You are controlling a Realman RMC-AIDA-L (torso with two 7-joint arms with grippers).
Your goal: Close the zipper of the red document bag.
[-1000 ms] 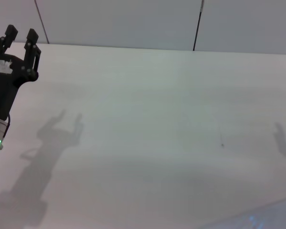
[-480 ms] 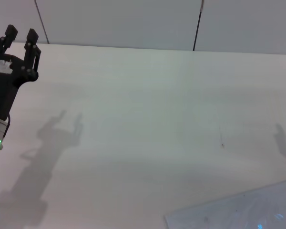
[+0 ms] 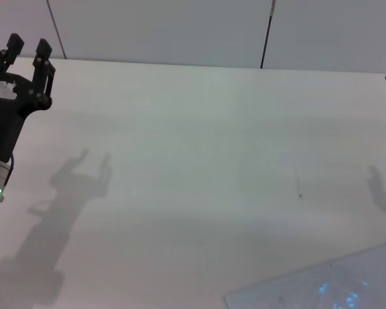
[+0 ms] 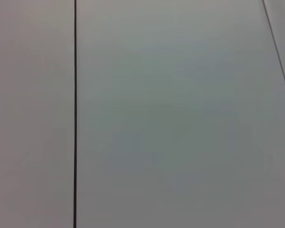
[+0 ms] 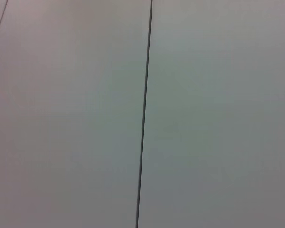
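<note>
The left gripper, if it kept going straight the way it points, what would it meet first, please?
Probably the wall: the left gripper points away over the table's far edge, nothing between.

A nearly bare test bench of the sort found in a robotics lab or a studio for recording; a wide, pale, matte table (image 3: pixel 193 148) fills the head view from nine o'clock to three o'clock; behind it, at twelve o'clock, stands a plain grey panelled wall (image 3: pixel 161 29) split by thin dark seams (image 3: pixel 267 32); both wrist views show only such flat grey panels (image 4: pixel 180 114) and a dark seam (image 5: pixel 143 114); but for the edge of a clear plastic pouch at the head view's bottom right, no household or shop goods show.
</note>
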